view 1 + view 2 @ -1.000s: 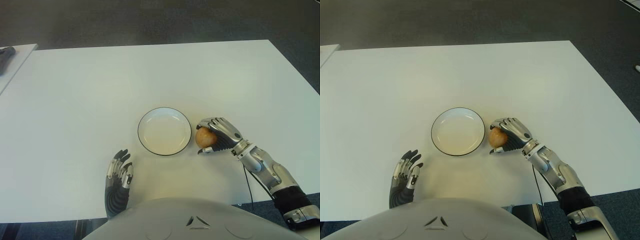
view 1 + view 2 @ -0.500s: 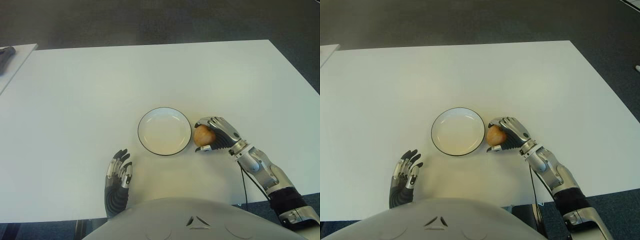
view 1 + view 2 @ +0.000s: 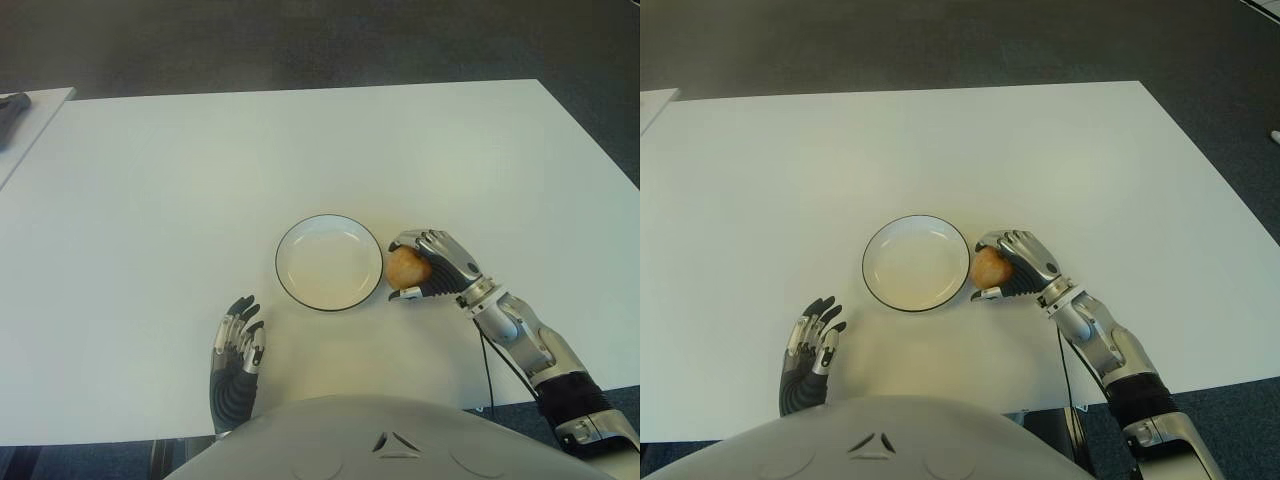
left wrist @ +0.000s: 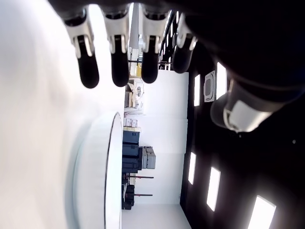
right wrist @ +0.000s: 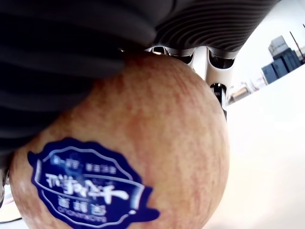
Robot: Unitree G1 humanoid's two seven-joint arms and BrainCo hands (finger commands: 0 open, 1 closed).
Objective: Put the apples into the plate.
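Now your right hand [image 3: 440,266] has its fingers wrapped around the apple [image 3: 404,268], and over the last second it has barely moved the fruit, which sits just beside the plate's [image 3: 372,290] right rim. You are closing on the drop, but the plate is still empty. Your left hand [image 3: 238,345], fingers relaxed and holding nothing, shows near the table's [image 3: 150,200] front edge.
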